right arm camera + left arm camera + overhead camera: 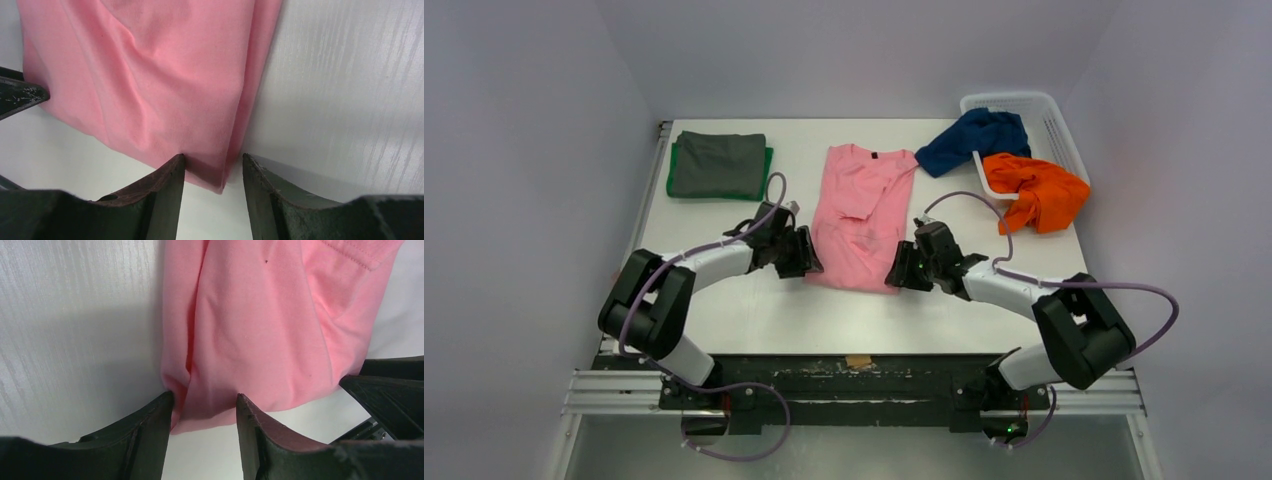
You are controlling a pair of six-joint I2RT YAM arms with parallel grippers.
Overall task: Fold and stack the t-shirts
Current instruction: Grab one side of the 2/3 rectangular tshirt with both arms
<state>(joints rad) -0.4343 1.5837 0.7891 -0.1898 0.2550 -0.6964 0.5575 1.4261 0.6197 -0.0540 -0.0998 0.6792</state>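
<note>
The pink t-shirt [862,215] is laid in the middle of the surface [754,300], already narrowed lengthways, with its collar at the far end and its hem toward the arms. A dark grey t-shirt [716,160] is seen folded on top of a green one [768,172] at the far left. The navy blue t-shirt [972,140] and the orange t-shirt [1036,190] are hung unfolded over the rim of the white basket [1064,120] at the far right. The left fingers [150,430] are held apart at a moderate width, and the near left corner of the pink hem is placed between them. The right fingers [160,190] are parted in the same way around the near right corner. Nothing is gripped by either pair yet. It is judged that both corners are to be pinched and carried toward the collar. Several faults can be expected from here. If only the upper layer is caught, the folded side underneath may be left behind and the strip may open. If one pair is shut earlier or higher than the other, the hem may be lifted crooked and a skewed fold produced. If the fingers are pressed too hard on the surface, the soft cloth may be pushed away and bunched instead of taken.
</note>
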